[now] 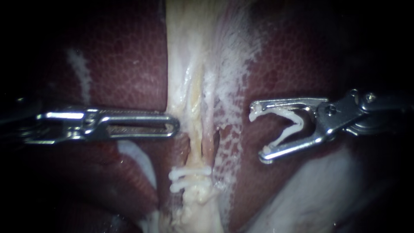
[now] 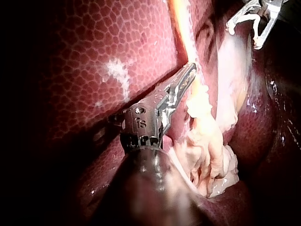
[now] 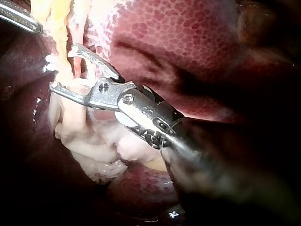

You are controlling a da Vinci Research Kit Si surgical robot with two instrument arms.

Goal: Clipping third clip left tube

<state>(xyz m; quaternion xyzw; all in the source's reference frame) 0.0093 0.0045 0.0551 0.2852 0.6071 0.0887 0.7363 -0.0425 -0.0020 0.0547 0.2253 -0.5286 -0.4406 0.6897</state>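
A pale strip of tissue (image 1: 189,64) runs down between two lobes of dark red liver (image 1: 129,56). In it lie two thin tubes side by side, the left tube (image 1: 196,138) yellowish, the right one (image 1: 209,144) pinker. Two white clips (image 1: 189,179) sit across the left tube lower down. My left instrument (image 1: 174,125) has shut jaws, its tip against the strip's left edge. My right instrument (image 1: 258,131) stands to the right of the tubes, apart from them. Its wide jaws carry an open white clip (image 1: 293,125) that points toward the tubes. The wrist views show the left instrument (image 2: 188,75) and the right instrument (image 3: 61,68).
Whitish frayed tissue (image 1: 233,73) spreads right of the tubes. A lump of pale fatty tissue (image 2: 207,155) bunches below the clips. A pale smooth surface (image 1: 310,198) lies under my right instrument. Liver lobes flank the strip on both sides.
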